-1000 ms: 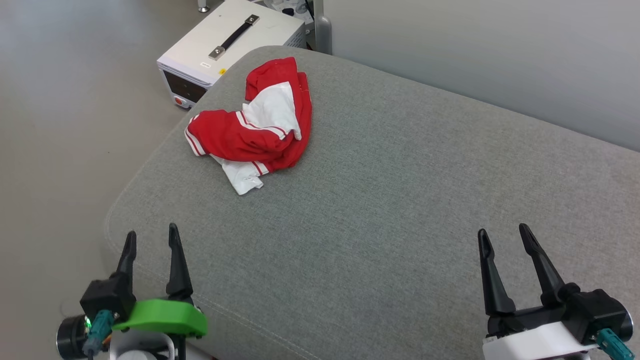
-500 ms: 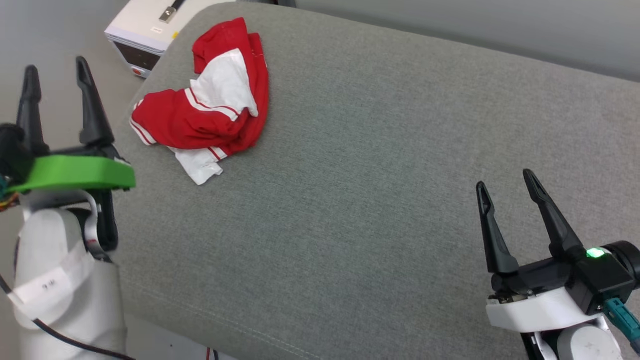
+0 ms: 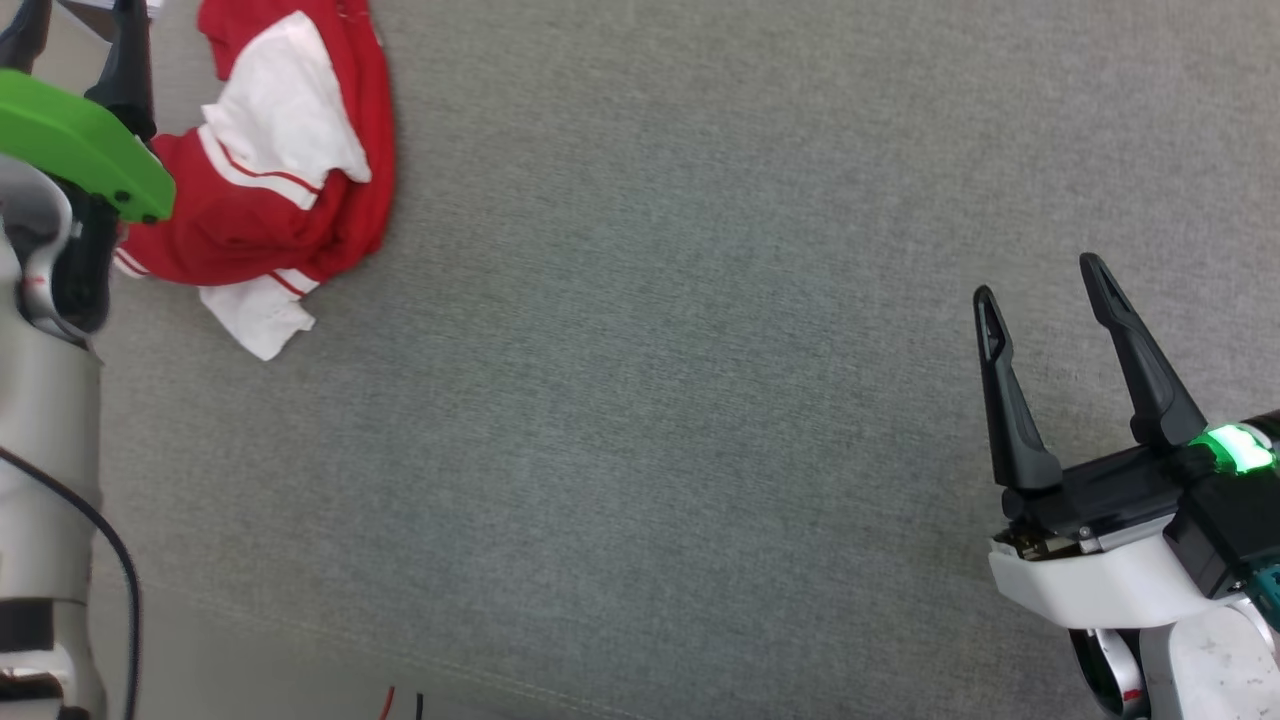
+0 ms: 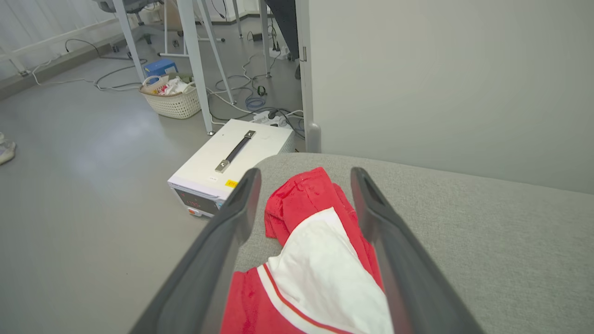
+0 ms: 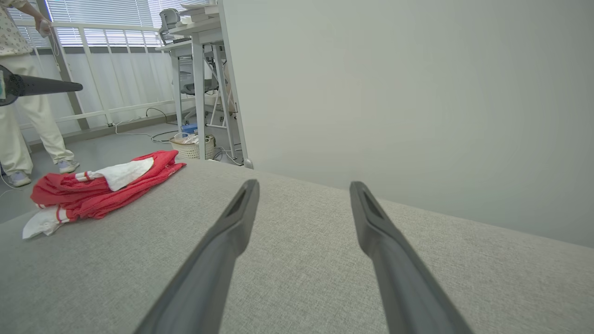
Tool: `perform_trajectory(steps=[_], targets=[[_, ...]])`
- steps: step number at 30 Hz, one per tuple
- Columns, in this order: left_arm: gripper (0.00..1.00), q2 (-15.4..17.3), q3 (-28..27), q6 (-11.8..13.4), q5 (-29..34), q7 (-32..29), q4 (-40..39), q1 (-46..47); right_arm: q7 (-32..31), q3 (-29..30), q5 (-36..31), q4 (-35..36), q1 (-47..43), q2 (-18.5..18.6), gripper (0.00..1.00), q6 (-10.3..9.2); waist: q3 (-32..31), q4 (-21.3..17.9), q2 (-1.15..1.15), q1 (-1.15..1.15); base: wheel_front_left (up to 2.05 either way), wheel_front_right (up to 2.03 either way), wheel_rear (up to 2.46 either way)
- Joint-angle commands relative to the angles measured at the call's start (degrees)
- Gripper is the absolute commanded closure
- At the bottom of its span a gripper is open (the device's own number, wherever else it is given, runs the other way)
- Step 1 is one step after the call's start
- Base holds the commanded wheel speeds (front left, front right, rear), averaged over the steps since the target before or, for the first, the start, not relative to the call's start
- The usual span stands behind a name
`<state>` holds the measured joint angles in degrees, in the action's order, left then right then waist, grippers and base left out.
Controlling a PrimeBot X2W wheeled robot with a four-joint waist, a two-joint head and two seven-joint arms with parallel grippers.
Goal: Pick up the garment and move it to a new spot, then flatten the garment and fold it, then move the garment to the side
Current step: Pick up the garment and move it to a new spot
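The garment (image 3: 270, 190) lies crumpled, red with white.

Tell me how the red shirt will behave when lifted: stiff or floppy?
Probably floppy: the garment lies crumpled in soft folds, so it should sag when lifted. Likely light, as the cloth looks thin. It will hardly roll.

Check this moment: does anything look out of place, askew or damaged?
Only the garment: it lies crumpled in a heap near the left edge of the grey cushion. The left gripper hovers open above it. No damage visible.
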<state>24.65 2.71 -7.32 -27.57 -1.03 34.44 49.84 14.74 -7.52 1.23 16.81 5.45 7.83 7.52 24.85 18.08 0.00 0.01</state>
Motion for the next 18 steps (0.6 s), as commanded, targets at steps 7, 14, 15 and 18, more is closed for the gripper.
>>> perform_trajectory(steps=[7,14,15,18], targets=[[0.0,4.95,7.22,-0.16,-15.47,-22.23,5.56,6.03,0.26,-0.3,-0.74,1.42,2.89,0.93,0.0,-0.03,6.23,-4.28,0.0,-0.01,0.0,0.0,0.0],[0.0,8.51,13.2,-0.16,-19.34,-34.77,8.75,8.02,0.26,-0.11,-1.09,1.89,3.81,1.31,0.0,-0.03,8.83,-5.88,0.0,-0.01,0.0,0.0,0.0],[0.0,8.7,14.47,-0.16,-19.13,-35.95,9.23,8.06,0.26,-0.01,-1.11,1.97,3.93,1.32,0.0,-0.03,9.14,-6.02,0.0,-0.01,0.0,0.0,0.0],[0.0,8.63,17.61,-0.16,-18.66,-38.5,10.76,7.78,0.26,0.16,-1.14,2.04,4.11,1.25,0.0,-0.03,9.75,-6.27,0.0,-0.01,0.0,0.0,0.0]])
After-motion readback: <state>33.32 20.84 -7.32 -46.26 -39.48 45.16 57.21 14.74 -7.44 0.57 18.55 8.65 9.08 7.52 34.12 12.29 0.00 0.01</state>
